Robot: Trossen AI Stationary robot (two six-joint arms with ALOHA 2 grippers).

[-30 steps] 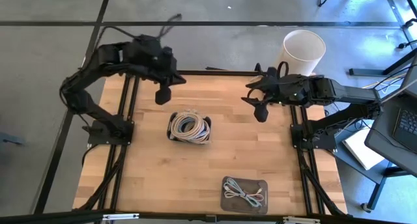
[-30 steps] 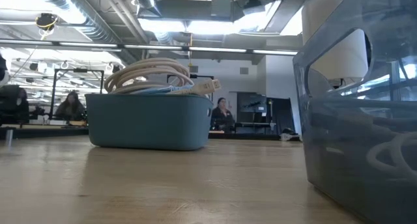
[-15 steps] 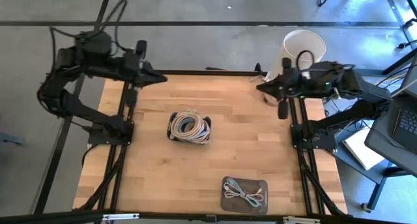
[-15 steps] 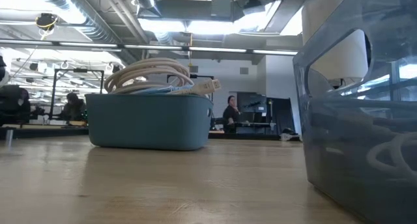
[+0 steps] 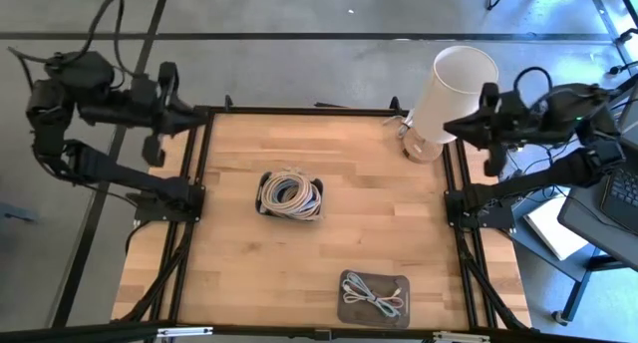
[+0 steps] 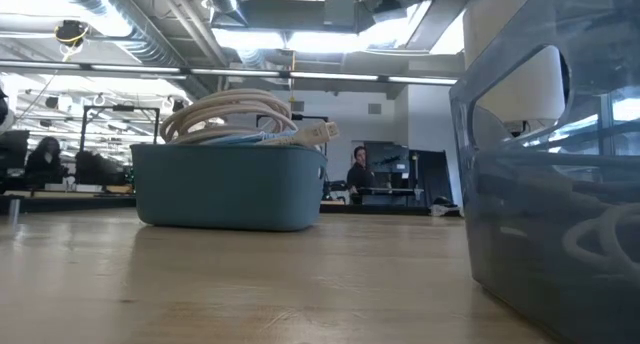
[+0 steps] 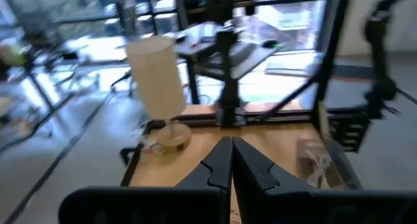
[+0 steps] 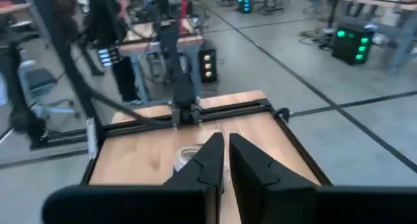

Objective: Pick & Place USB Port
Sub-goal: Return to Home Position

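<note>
Right — blue bin (image 6: 230,184) mid-table, heaped with pale coiled cables (image 5: 291,191) — left gripper (image 7: 230,146) and right gripper (image 8: 223,140) out at the sides, fingers pressed together.

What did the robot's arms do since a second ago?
Both arms pulled back from over the table, the left end effector to its left edge, the right end effector to its right edge. Nothing grabbed or dropped. The blue bin and clear bin stayed put.

Grey floor (image 5: 329,64) beyond the left end effector (image 5: 155,152), white cylinder (image 5: 454,84) near the right end effector (image 5: 490,164). Overhead strip lights (image 6: 300,39) glow over distant desks (image 6: 60,191).
</note>
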